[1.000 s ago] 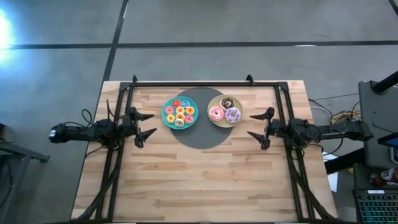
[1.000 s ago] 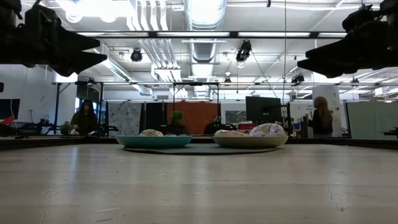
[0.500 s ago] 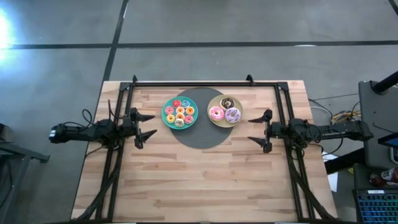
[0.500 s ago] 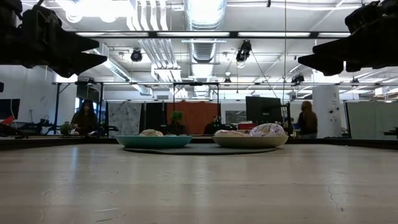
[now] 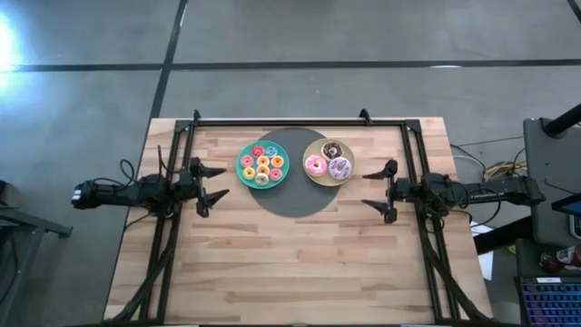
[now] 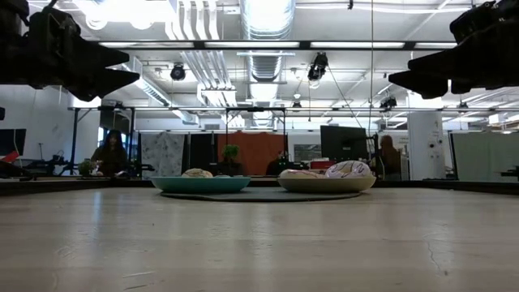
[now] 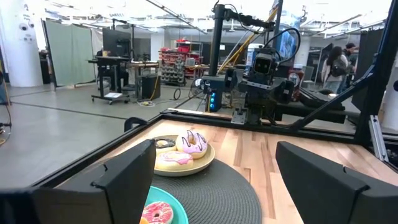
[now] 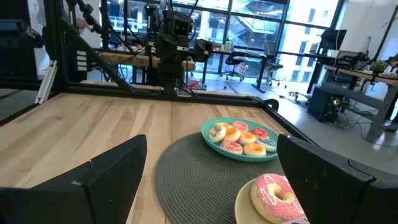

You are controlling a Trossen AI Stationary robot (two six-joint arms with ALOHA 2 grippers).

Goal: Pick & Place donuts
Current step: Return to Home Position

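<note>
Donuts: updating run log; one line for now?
small donuts on teal plate; big donuts on beige plate; left gripper open, left side; right gripper open, right side

Pink, lilac and brown donuts (image 5: pixel 315 165), a beige plate (image 5: pixel 312 148), teal plate (image 5: pixel 263 143), dark grey mat (image 5: pixel 290 202).

Two plates of donuts (image 6: pixel 195 173) on a dark mat (image 6: pixel 259 195) near the far edge of the desk (image 6: pixel 259 243), with both tools up high.

The teal plate (image 6: pixel 200 185) lies left of the desk's middle. The beige plate (image 6: pixel 326 184) lies near it on the right, not touching, and both rest on the mat. Pale donut tops just clear the teal rim, and a white-and-lilac donut (image 6: pixel 349 169) stands tallest on the beige plate. The left tool (image 6: pixel 122 69) hangs over the left edge and the right tool (image 6: pixel 409 71) over the right edge. Each has its fingers spread and points inward. In the room beyond the far edge, one person (image 6: pixel 109 154) sits on the left and another person (image 6: pixel 389 156) shows on the right.
</note>
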